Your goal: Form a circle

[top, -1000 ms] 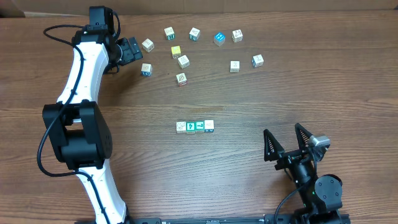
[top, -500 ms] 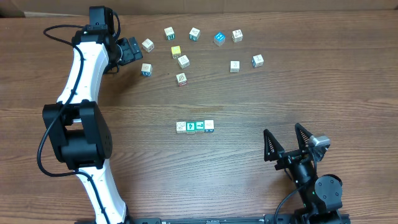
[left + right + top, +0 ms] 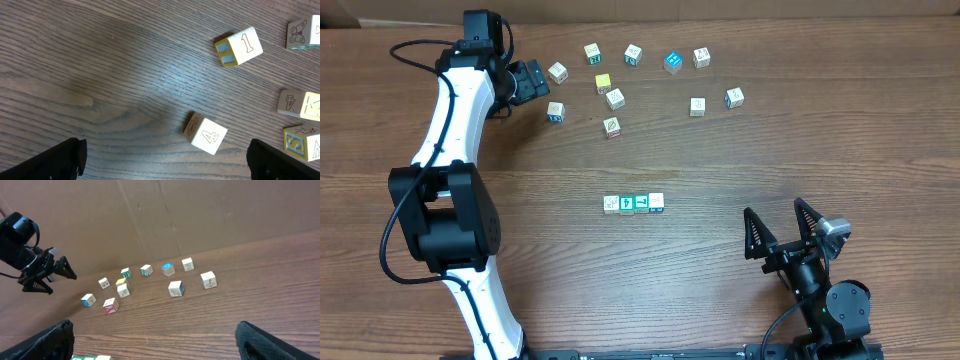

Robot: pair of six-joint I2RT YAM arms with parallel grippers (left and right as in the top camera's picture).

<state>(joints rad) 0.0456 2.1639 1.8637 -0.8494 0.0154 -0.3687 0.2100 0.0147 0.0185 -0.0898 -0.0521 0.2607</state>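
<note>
The small pale wooden cubes (image 3: 615,98), printed with letters, numbers and pictures, are judged light, stiff and hard, with smooth faces that may slip. Each is best taken across two opposite flat sides, not corner to corner. Most are scattered ahead of and beside the left claw (image 3: 528,82), whose fingers are spread wide with nothing held. The cube marked 4 (image 3: 205,134) lies just ahead of it, turned askew to the fingers; the cube marked 1 (image 3: 239,46) lies farther out. A touching row of four cubes (image 3: 634,203) is set well apart from both claws. The right claw (image 3: 780,232) is likewise spread and empty over the brown wood-grain table (image 3: 720,290).
</note>
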